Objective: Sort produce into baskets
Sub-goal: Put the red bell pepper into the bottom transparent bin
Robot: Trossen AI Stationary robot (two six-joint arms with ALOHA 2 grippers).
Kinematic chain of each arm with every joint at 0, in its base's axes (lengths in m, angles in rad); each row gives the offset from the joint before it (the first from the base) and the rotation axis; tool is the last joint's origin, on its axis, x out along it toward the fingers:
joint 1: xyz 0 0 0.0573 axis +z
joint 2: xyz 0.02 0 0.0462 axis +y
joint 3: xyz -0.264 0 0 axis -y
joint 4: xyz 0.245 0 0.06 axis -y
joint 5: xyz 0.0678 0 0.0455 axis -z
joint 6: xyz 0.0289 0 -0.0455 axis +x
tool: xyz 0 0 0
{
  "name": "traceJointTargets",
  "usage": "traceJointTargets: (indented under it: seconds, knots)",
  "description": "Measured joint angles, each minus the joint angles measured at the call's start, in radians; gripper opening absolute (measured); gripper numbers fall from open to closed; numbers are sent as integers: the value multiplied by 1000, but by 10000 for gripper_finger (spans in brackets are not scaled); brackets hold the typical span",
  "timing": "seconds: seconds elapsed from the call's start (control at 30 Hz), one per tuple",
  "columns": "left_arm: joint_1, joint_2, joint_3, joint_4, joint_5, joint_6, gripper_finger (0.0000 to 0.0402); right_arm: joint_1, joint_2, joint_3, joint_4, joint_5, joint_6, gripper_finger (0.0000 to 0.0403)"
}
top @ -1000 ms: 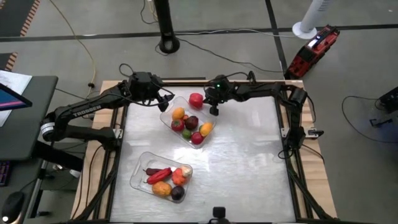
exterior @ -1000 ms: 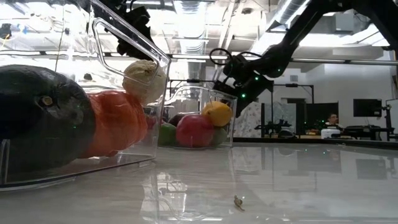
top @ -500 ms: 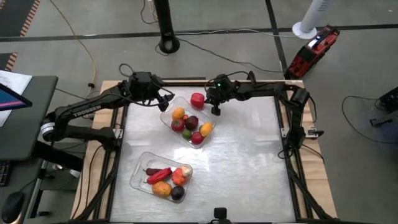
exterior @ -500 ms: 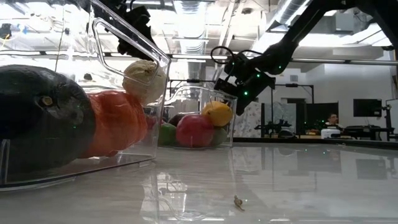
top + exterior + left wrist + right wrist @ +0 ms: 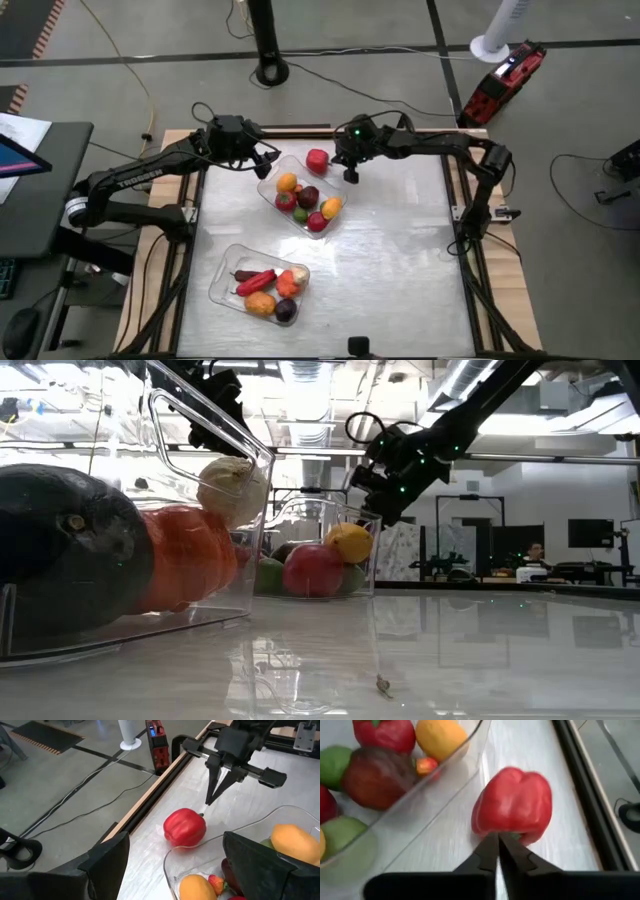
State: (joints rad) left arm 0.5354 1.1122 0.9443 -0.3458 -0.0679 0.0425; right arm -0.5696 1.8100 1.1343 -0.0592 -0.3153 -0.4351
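A red pepper [image 5: 317, 160] lies on its side on the table, just beyond the far basket [image 5: 268, 184], which holds several fruits. The near basket [image 5: 222, 284] holds several more pieces, among them a whitish one [image 5: 232, 488]. My right gripper [image 5: 350, 174] is shut. It points down just right of the pepper, by its green stem end [image 5: 514, 836]. The left wrist view shows a small gap between the right gripper [image 5: 207, 805] and the pepper [image 5: 185, 826]. My left gripper [image 5: 264, 160] is open and empty above the far basket's far left corner.
The table's dark far rail [image 5: 150, 807] runs close behind the pepper. Bare tabletop [image 5: 400, 250] lies right of both baskets. A red tool [image 5: 503, 80] and cables lie on the floor beyond the table.
My right gripper has risen a little and drawn slightly toward the table's right edge, away from the pepper, and it has stayed shut. The pepper lies where it was.
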Motion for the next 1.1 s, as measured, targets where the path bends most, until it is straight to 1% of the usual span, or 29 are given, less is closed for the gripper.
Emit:
traceJointTargets:
  seconds: [0.07,0.27,0.33,0.4,0.5,0.67,0.9,1.1]
  knots:
    - [0,0,0,-1,0,0,309,-2,10,0,-3,0,-5,65]
    - [0,0,0,-4,0,0,309,-2,11,0,-28,0,-20,164]
    - [0,0,0,-4,0,0,309,-6,11,-1,-17,0,-22,187]
    - [0,0,0,-5,0,-1,309,-9,25,0,14,0,-26,201]
    - [0,0,0,-11,1,-2,309,-6,59,-2,34,3,-34,207]
    - [-5,0,0,-31,1,-5,309,11,125,-1,115,13,-44,203]
    - [-7,0,0,-56,-1,-6,309,17,146,-1,167,54,-45,184]
    - [-8,0,0,-57,-4,-3,309,17,146,-1,173,56,-44,160]
